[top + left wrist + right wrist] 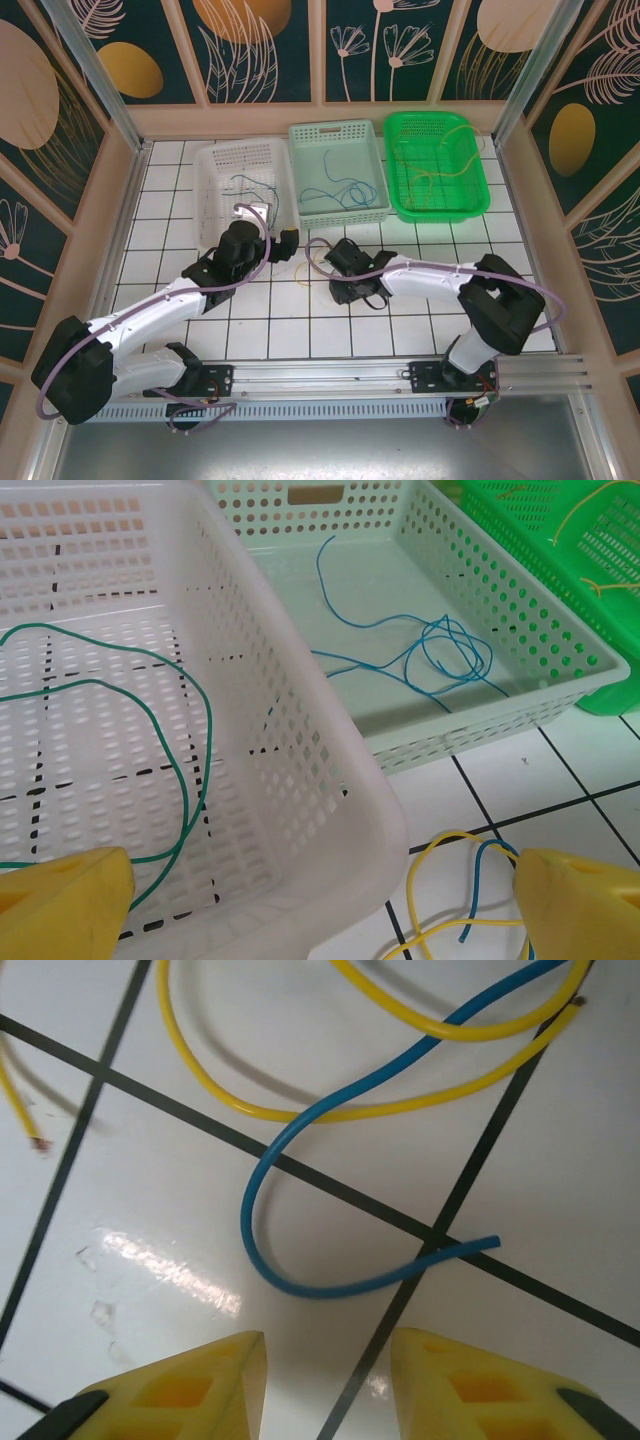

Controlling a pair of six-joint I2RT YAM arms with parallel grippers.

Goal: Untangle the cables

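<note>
- White-tiled table [400, 320] with dark grout lines, boxed in by panels painted with leaves and flowers.
- Left arm [170, 300] and right arm [440, 272] both reach in toward the middle of the table, each trailing a purple-grey cable.
- Three perforated baskets stand side by side along the far edge: a white basket [215, 190], a pale mint basket [520, 650] and a bright green basket [470, 190].
- Left gripper [287, 243] sits at the white basket's near corner. Its yellow fingers [70, 895] are spread wide and hold nothing.
- Right gripper [328, 1380] hangs low over bare tile just beside the left one. Its fingers [200, 1390] are parted by a moderate gap, with nothing between them.
- Green cable [200, 730] loops across the floor of the white basket.
- Blue cables [440, 655] lie in loose loops in the mint basket.
- Yellow cables [435, 175] lie in the bright green basket.
- A loose yellow cable [330, 1115] and a short blue cable [260, 1250] lie crossed on the tile between the two grippers. The blue one's hooked end is just ahead of the right fingertips, not touching them.
</note>
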